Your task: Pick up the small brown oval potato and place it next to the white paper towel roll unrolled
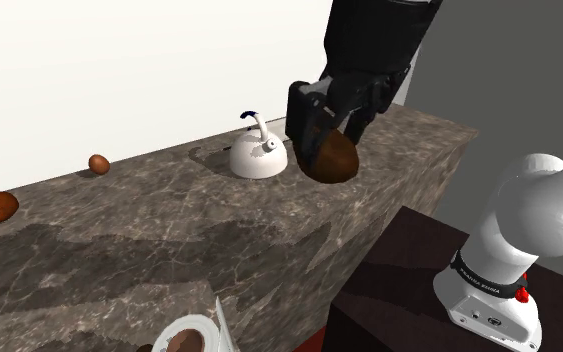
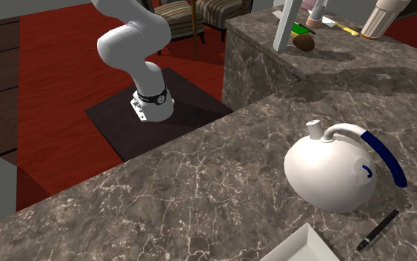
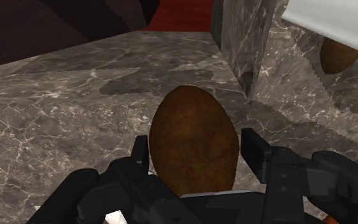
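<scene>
— Where do we begin?

— With the counter (image 1: 169, 250), the largest thing we have: grey-brown stone veined in white, one long slab in the shoulder view. The second exterior view adds a red floor (image 2: 51, 59) and a farther run of the same stone past a corner.

— And the arm (image 2: 129, 41)?

— It is white, smooth and rounded. In that same view we see it rise from its dark stand (image 2: 118, 130), with striped chairs (image 2: 177, 15) behind.

— Then we come to the kettle (image 1: 259, 157).

— It is a white dome with a spout. From the shoulder view its handle looks thin. The second exterior view gives us a white arc ending in a blue grip, and a slim black pen (image 2: 378, 230) lying near it.

— The paper towel?

— The shoulder view catches the roll (image 1: 197, 332) at its near edge, white with brown at its middle. The wrist view gives us a flat white sheet (image 3: 333, 22) by a raised block of stone, with a brown rounded thing (image 3: 339, 56) just under it.

— And the potato (image 3: 193, 127)?

— It is brown, matte and egg-shaped. The gripper (image 3: 197, 159) is clenched on it, with black fingers at either side. In the shoulder view we find it held above the counter, just right of the kettle.

— Anything smaller?

— Toward the shoulder view's left there is a larger brown lump (image 1: 1, 206) and a smaller brown lump (image 1: 99, 163), both well apart from the kettle.
</scene>
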Robot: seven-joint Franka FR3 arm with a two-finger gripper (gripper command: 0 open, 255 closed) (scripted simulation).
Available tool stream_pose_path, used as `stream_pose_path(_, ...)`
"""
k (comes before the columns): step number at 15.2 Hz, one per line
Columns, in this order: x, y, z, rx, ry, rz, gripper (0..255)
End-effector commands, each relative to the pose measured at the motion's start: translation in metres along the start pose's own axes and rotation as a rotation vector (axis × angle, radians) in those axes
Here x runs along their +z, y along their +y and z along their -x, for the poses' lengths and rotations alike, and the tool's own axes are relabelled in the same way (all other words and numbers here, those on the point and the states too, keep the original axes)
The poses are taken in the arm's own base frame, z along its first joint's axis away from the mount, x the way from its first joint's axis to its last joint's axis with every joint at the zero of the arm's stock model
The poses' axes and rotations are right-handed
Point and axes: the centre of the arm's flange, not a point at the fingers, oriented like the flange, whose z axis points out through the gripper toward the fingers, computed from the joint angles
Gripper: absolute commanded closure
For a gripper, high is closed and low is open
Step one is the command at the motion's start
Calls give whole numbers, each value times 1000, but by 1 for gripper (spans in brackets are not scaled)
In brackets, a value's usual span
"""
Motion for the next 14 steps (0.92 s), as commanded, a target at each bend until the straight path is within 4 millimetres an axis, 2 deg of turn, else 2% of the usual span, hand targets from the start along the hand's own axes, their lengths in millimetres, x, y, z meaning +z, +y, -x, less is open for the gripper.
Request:
stream_pose_path(1, -6, -21, 19, 1, -1, 0, 255)
stream_pose_path(14, -49, -137, 138, 1, -1, 0, 255)
